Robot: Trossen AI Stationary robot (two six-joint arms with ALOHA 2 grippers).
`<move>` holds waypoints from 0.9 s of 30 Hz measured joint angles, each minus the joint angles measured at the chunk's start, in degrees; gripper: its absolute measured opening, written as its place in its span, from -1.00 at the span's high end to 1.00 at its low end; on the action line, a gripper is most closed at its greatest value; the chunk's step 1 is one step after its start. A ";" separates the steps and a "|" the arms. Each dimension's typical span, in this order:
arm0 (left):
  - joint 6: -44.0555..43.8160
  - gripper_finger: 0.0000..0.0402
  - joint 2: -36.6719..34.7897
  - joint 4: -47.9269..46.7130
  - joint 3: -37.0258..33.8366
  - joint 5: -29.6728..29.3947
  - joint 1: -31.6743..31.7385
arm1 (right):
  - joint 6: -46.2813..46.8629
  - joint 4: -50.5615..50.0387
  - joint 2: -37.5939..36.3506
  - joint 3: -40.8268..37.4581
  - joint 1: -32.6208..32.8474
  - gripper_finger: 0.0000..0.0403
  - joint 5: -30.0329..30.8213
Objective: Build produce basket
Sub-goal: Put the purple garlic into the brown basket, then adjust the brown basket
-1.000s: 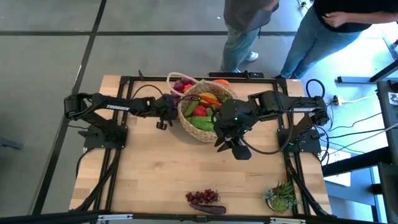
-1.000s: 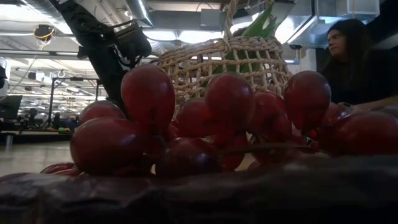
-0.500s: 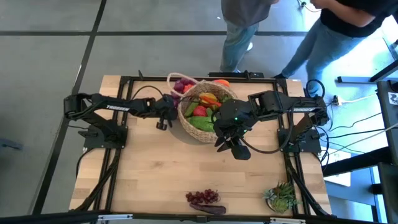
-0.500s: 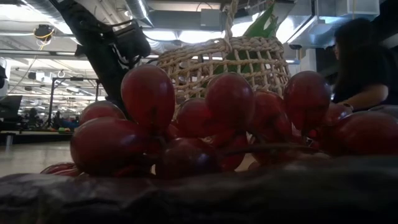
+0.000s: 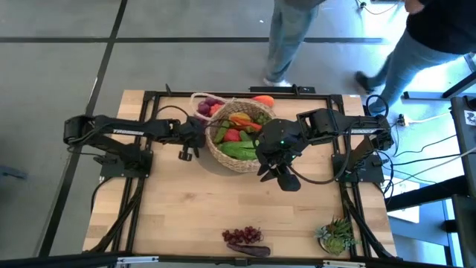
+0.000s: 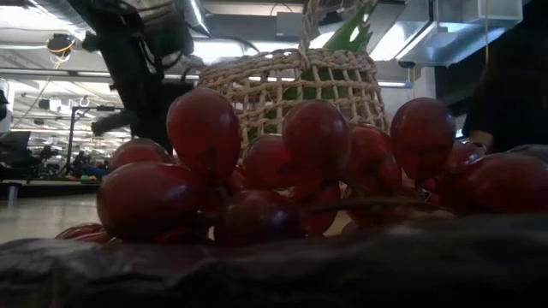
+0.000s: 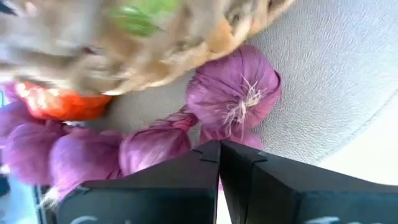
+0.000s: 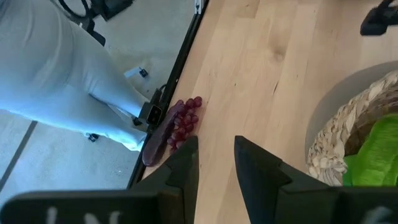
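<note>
The left gripper [image 5: 186,152] hangs just beside the basket [image 5: 236,157] on its left-hand side, its fingers [image 7: 211,163] pressed flat together with nothing between them. Past those fingers the left wrist view shows purple bulbs [image 7: 233,93] and an orange piece [image 7: 59,104] close against the woven rim. The right gripper [image 5: 279,176] sits at the basket's near right edge, over bare wood; its fingers [image 8: 186,163] stand a little apart and nothing is seen between them.

The basket rests on the far middle of the table [image 5: 186,216], heaped with produce [image 5: 238,130]: red, orange, yellow and green pieces, with a purple piece [image 5: 208,108] over the far-left rim. It lies between the two arms, so there is little room on either side of it. The near half of the table is mostly bare wood, giving wide open space towards the front edge.

At that front edge lies a bunch of grapes [image 5: 244,236] beside a dark purple piece [image 5: 249,249]; in the low view the grapes [image 6: 257,171] fill the foreground with the basket [image 6: 291,85] behind. A spiky green plant [image 5: 337,235] stands at the near right corner.

Beyond the far edge two people [image 5: 286,37] stand on the grey floor, and a trouser leg [image 8: 68,81] shows near the table's side.
</note>
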 joint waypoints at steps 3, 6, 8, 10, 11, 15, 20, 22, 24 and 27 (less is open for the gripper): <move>-1.76 1.00 -1.93 -4.99 2.32 0.02 -0.11 | -0.89 -0.42 0.00 0.00 0.01 0.52 0.02; -2.93 1.00 -1.92 -10.79 4.82 0.02 -0.11 | -1.01 -0.56 0.00 0.00 0.00 0.52 0.04; -4.88 1.00 -1.92 -12.76 6.40 0.56 -0.11 | -0.92 -0.57 0.00 0.00 0.01 0.52 0.83; -7.03 1.00 -1.94 -14.53 7.63 1.58 -0.11 | 0.25 -0.57 0.00 0.00 0.01 0.52 2.16; -8.22 1.00 -1.94 -15.06 8.08 2.21 -0.11 | 1.31 -0.56 0.02 0.00 0.00 0.52 2.57; -13.12 1.00 -1.95 -14.95 10.24 7.94 -0.11 | 3.04 -1.07 0.28 0.00 -0.02 0.52 2.39; -15.69 1.00 -2.56 -13.71 11.18 13.98 -1.21 | 3.93 -2.01 0.28 0.00 0.42 0.52 1.68; -16.64 1.00 -2.56 -14.30 11.17 13.06 -2.06 | 6.71 -5.29 0.28 0.00 0.49 0.52 2.36; -16.75 1.00 -2.57 -14.21 11.17 10.56 -2.52 | 9.01 -8.27 0.28 0.00 0.70 0.52 3.90; -18.16 1.00 -4.30 -15.49 11.10 5.75 -2.73 | 9.98 -9.42 0.28 0.00 0.70 0.52 6.49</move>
